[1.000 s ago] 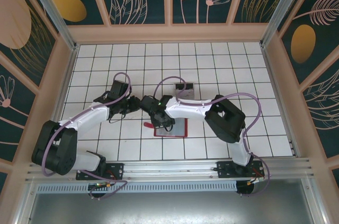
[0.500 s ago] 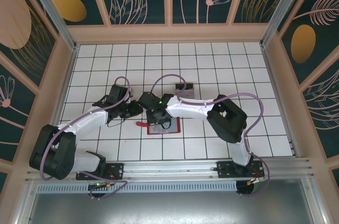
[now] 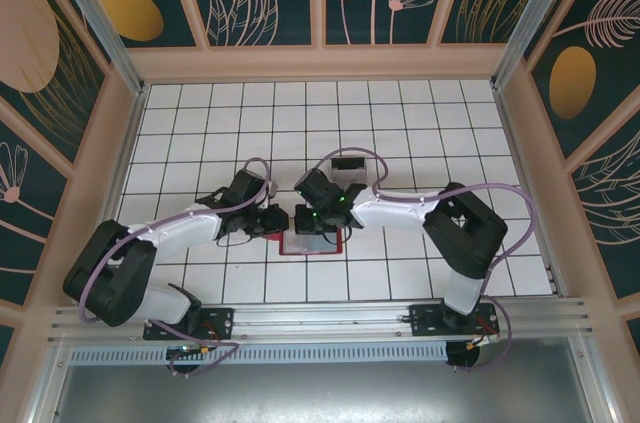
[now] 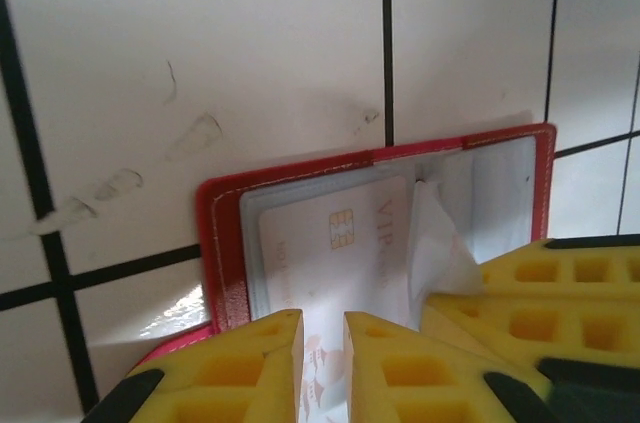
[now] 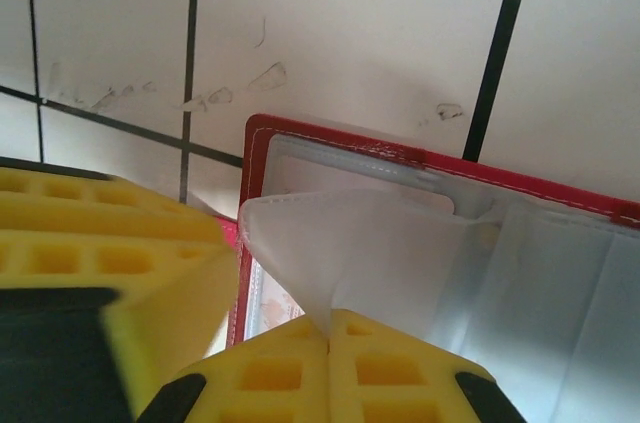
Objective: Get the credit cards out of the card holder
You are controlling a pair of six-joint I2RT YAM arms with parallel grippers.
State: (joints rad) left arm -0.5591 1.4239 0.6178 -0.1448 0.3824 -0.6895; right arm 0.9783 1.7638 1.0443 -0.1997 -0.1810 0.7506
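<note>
Your two arms meet over the card holder [image 3: 330,243], which lies open on the white tiled table [image 3: 400,113], in front of the arm bases and just left of centre. From above, the left gripper [image 3: 280,221] and the right gripper [image 3: 312,225] nearly touch over its left end, hiding most of the red cover.

In the left wrist view, a pale credit card [image 4: 320,243] with a gold chip sits inside the red border of the card holder [image 4: 225,243]. Its near end runs down into the slim gap of your left gripper [image 4: 322,353]. Those jaws stand narrow, and you cannot tell whether they pinch the card or only straddle it. The right arm's yellow fingers [image 4: 540,293] crowd in from the right, and the raised clear sleeve [image 4: 435,243] covers that side of the card.

In the right wrist view, your right gripper [image 5: 330,338] is closed tight on a fold of the clear sleeve [image 5: 350,243], pulling it up into a tent above the wallet. A left finger [image 5: 110,243] blocks the wallet's near left corner.

A clear plastic box [image 3: 350,163] stands near, just beyond the grippers and apart from the wallet.
</note>
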